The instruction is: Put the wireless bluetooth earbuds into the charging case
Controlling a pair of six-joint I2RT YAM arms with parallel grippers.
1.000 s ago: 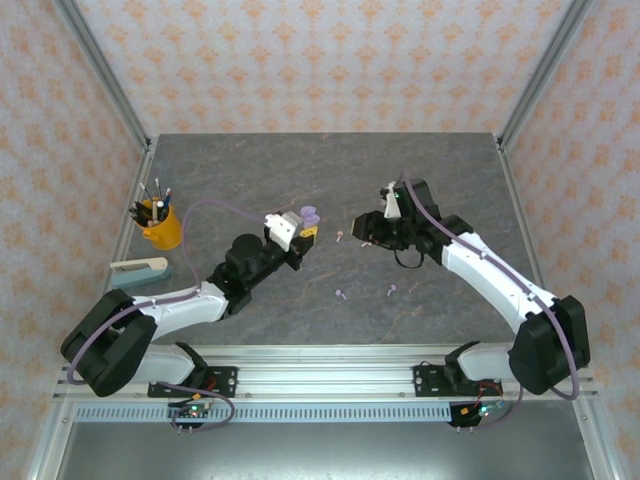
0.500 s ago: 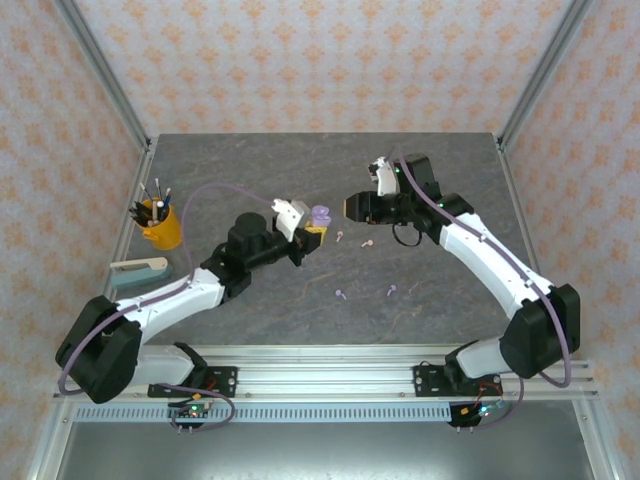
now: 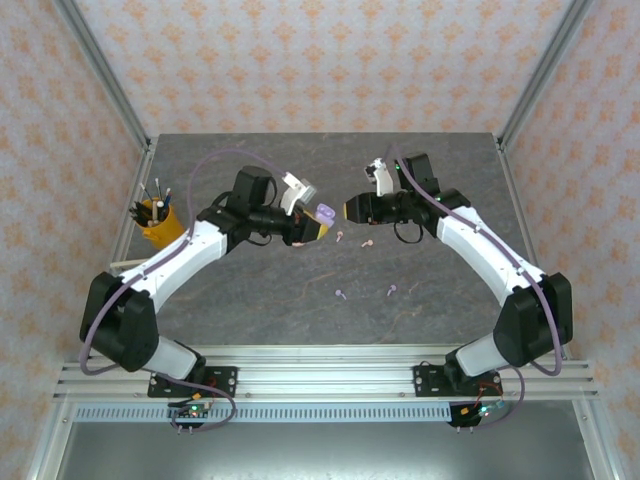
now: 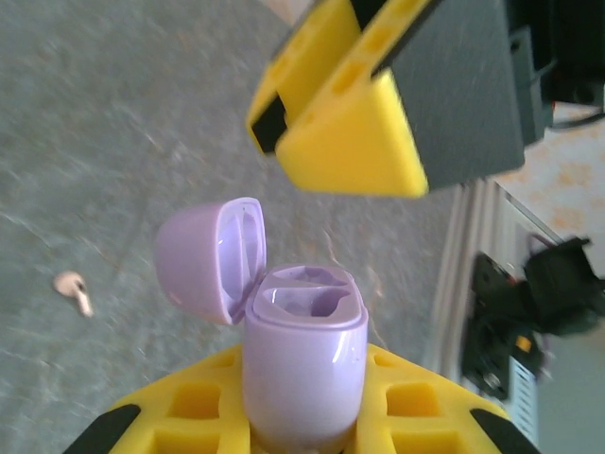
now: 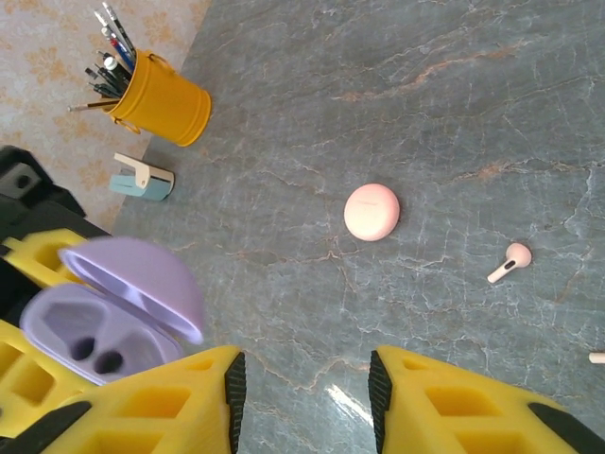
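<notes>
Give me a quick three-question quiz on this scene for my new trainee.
1. True or false: the lilac case held by the left gripper has its lid open.
2. What does the right gripper hold? A) an earbud B) nothing C) a pen
3. Fill in: ___ earbuds lie loose on the table.
Key: 1 true; 2 B; 3 four.
</notes>
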